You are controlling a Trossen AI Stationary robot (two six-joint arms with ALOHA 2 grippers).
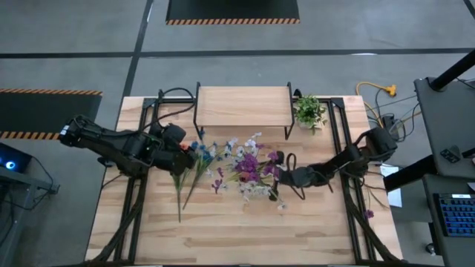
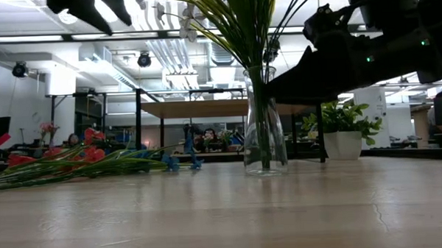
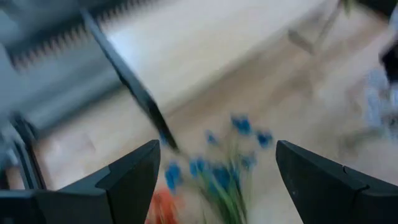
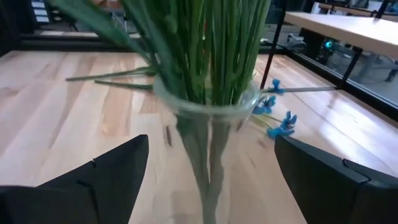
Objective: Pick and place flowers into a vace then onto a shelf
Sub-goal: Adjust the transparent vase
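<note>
The small clear glass vase (image 2: 264,122) is standing upright near the middle of the wood-plank tabletop (image 1: 245,230), packed with green stems whose purple and white blossoms (image 1: 249,165) are fanning out above its mouth. The right gripper (image 4: 208,171) is sitting level with the glass, fingers apart on either side and not touching it, probably lining up for a grasp to carry it to the low light-wood shelf on black legs (image 1: 241,105) behind. Loose blue and red flowers (image 2: 75,160) are lying flat on the table to the left. The left gripper (image 3: 214,171) is hovering above them, fingers spread wide and holding nothing, likely there to collect more stems.
</note>
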